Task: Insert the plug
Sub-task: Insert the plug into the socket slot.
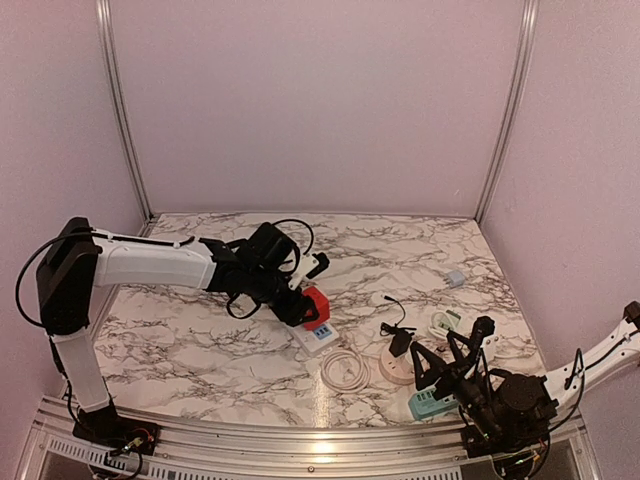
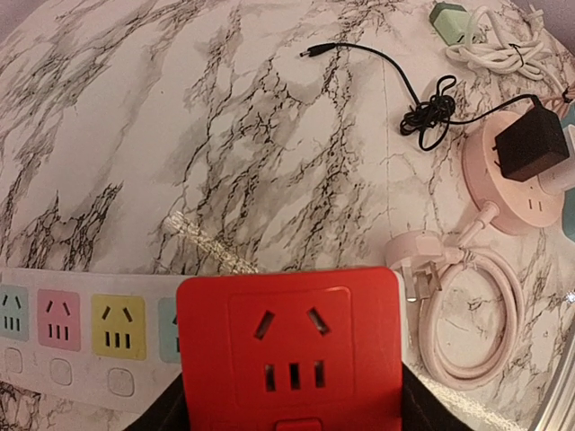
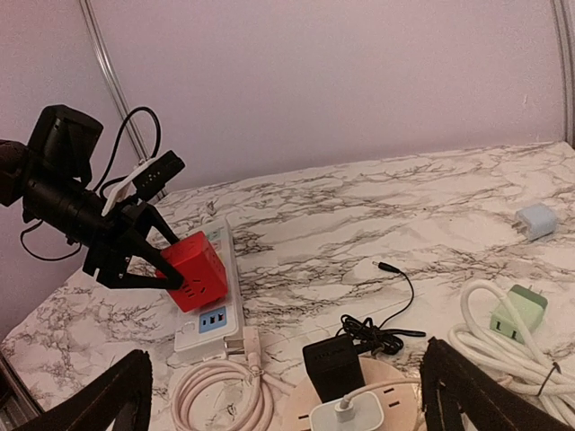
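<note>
Top external view, item one: red cube-shaped plastic plug adapter [image 1: 316, 304], centre of frame, held clear of the marble-patterned tabletop [image 1: 200, 340] and over the long white plastic power strip [image 1: 322, 337]; whether it touches the strip cannot be told. Holder: left gripper [image 1: 303, 298], black fingers closed on two opposite side faces of the cube, which sits tilted in the right wrist view. Left wrist view: the cube's socket face fills lower centre, the strip's pastel sockets run off at lower left, and the prongs are hidden. Handling, as judged: light, rigid and hard-shelled, with smooth flat faces likely to be a little slippery; not fragile, though the prongs could jam or bend if pushed in askew. Best hold is as shown, flat sides pinched and the prong face left free, squared to the strip before pressing. Item two: right gripper [image 1: 450, 350], lower right of frame, jaws spread wide, holding nothing. Sundries, right side of the left wrist view: round pink socket hub [image 2: 503, 193] carrying a black power adapter [image 2: 533, 144], white plug on a coiled white cable [image 2: 415, 262], thin black lead [image 2: 429, 106], pale green plug [image 2: 449, 13].
</note>
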Robot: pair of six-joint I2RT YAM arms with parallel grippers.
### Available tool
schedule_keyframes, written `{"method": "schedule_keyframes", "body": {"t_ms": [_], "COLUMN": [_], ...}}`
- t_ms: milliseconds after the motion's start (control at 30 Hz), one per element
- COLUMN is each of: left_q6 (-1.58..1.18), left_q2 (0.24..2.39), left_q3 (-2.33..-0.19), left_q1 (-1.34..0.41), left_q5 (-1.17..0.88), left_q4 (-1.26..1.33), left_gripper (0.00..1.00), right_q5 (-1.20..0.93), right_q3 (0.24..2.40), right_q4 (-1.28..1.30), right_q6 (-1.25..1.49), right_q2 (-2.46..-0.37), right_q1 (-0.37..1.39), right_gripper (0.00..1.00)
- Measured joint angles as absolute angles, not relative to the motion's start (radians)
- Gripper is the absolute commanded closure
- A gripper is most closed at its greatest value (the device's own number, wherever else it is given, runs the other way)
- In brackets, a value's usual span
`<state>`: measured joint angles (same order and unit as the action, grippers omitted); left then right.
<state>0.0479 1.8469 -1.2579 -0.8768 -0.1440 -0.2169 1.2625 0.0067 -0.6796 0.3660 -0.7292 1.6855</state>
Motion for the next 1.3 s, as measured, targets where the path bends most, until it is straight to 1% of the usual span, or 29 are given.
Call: {"method": "schedule_keyframes", "body": {"t_ms": [233, 467, 667, 900, 1300], "left_q6": [0.049, 0.048, 0.047, 0.041, 0.049], "left_q2": [1.900, 1.986, 2.075, 2.062, 2.030], "left_q3": [-1.365, -1.460, -1.555, -1.510, -1.444], "left_q1": [-0.875, -0.844, -0.844, -0.851, -0.914], "left_q5": [-0.161, -0.241, -0.266, -0.256, -0.124], "left_q4": [-0.339, -0.365, -0.348, -0.292, -0.238], "left_gripper": [1.00, 1.00, 1.00, 1.00, 1.00], "right_q5": [1.261, 1.259, 1.259, 1.259, 1.259], "right_q3": [0.007, 0.007, 0.007, 0.007, 0.007], "right_q4": [-0.680, -0.680, -0.680, -0.681, -0.681], "right_q6": [0.366, 0.366, 0.366, 0.366, 0.367], "right_q2": [-0.729, -0.725, -0.723, -0.724, -0.719], "right_q1": [1.686, 1.686, 1.686, 1.686, 1.686], "right_gripper": [0.02, 0.01, 0.01, 0.02, 0.02]}}
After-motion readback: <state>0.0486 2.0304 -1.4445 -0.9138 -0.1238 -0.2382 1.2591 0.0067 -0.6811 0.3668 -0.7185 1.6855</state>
